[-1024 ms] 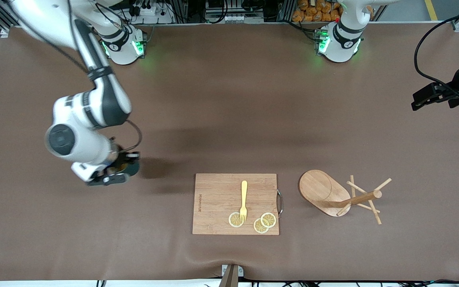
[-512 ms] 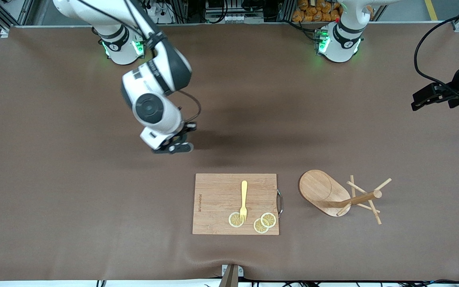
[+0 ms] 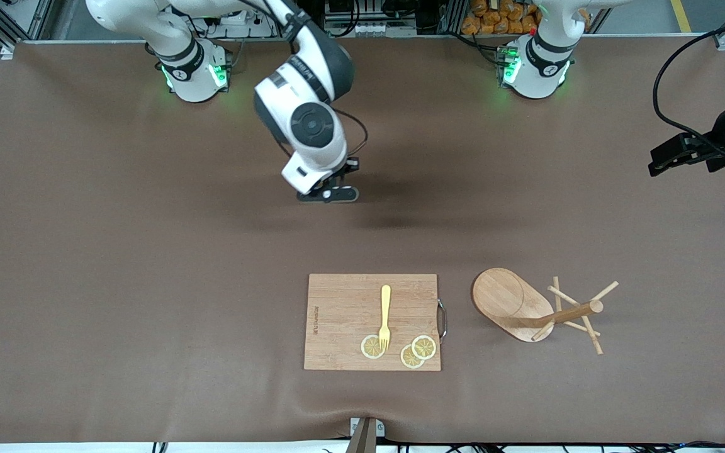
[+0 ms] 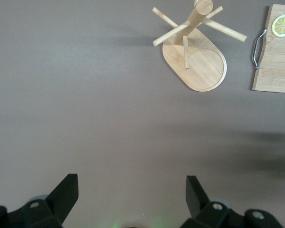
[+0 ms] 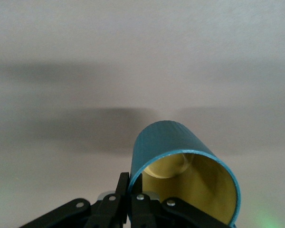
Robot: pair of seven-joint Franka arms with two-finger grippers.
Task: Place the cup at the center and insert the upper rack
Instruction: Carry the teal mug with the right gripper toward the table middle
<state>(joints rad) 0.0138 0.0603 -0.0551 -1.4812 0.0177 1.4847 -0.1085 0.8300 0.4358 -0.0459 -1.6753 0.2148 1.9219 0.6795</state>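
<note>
Front view: cutting board (image 3: 343, 314) edge lettering unreadable; cup (image 5: 180, 171) unmarked.

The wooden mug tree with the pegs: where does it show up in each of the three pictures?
Front view: the mug tree stands on the table beside the cutting board, toward the left arm's end.
Left wrist view: the same mug tree shows at the upper edge, well clear of the open left hand.
Right wrist view: not in it.
Shared landmark: the cutting board's metal handle, seen in the front and left wrist views.
</note>
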